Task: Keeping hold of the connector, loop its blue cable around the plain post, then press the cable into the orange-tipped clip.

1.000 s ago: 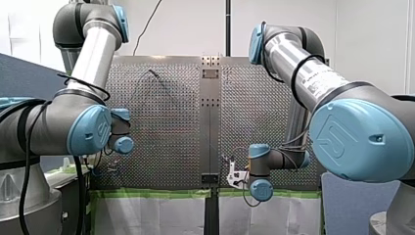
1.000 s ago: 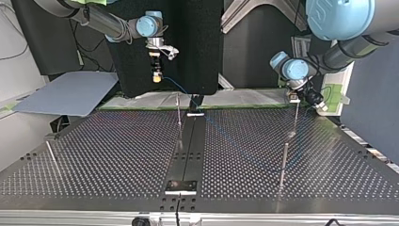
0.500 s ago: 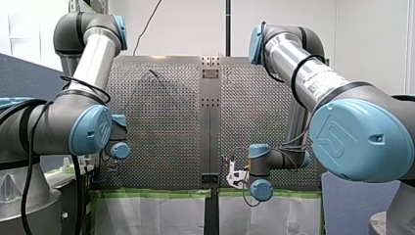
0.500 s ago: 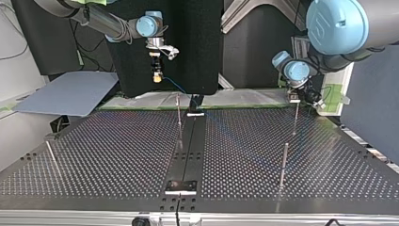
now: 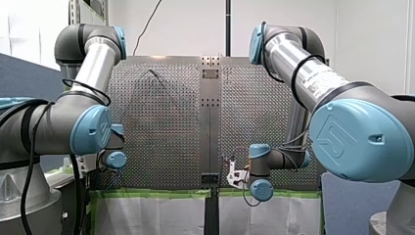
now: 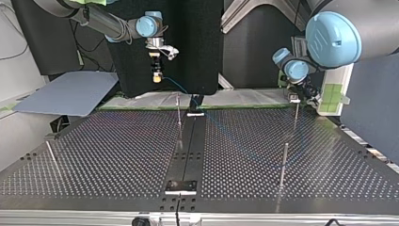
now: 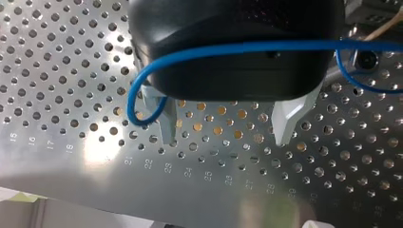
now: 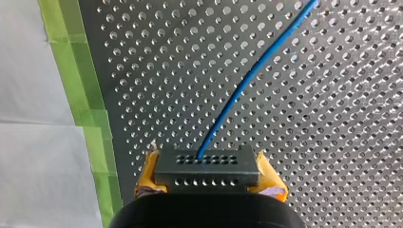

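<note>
My right arm (image 6: 99,19) slants down from the top view's left. Its wrist turns my right gripper (image 8: 207,164) straight down, just to that view's left of the table's dark centre strip (image 6: 188,141). The yellow pads (image 8: 148,175) are clamped on the two ends of the black connector (image 8: 207,172). The blue cable (image 8: 247,80) leaves the connector's holed face and runs out over the perforated table (image 8: 332,142) towards the centre strip.

My left arm (image 6: 339,33) is folded tight at the elbow. Its wrist sits low, well to the top view's right of the centre strip, with my left gripper (image 7: 225,130) near a thin metal post (image 6: 295,115). Its metal fingers (image 7: 165,123) stand wide apart with nothing between them. A stretch of the cable lies across the black gripper body and curls in a loop beside one finger.

In the left wrist view, numbers (image 7: 157,164) are printed along the hole rows, and 15 to 18 and 21 to 28 can be read. A white label (image 5: 318,81) on my right upper arm is too small to read.
</note>
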Robot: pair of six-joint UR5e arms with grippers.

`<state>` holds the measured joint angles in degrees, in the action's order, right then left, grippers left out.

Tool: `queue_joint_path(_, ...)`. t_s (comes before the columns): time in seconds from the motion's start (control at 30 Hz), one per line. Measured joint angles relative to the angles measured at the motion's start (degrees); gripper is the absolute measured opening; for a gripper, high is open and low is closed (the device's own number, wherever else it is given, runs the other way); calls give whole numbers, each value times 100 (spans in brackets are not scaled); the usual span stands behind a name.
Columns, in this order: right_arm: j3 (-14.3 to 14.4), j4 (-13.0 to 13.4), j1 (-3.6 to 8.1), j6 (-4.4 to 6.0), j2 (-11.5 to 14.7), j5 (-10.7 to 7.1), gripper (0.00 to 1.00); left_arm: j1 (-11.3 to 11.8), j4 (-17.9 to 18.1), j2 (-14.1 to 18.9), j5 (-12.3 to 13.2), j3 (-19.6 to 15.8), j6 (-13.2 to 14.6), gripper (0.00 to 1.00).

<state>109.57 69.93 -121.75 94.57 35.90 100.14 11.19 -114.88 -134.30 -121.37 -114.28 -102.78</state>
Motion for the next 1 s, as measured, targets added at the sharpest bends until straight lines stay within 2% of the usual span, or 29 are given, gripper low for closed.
queue_joint_path(0.23,0,1,-2,2,-3,-18,0,27,-93,0,117,11,-54,100)
queue_joint_path(0.5,0,24,-11,1,-2,-27,0,50,-451,11,517,55,-432,100)
queue_joint_path(0.67,0,20,-14,2,-2,-28,0,39,-688,32,780,-39,-694,100)
queue_joint_path(0.8,2,18,-15,2,-2,-28,0,30,-641,71,984,-217,-850,100)
queue_joint_path(1.0,1,16,-20,2,-1,-37,0,25,-349,91,1311,-538,-885,100)
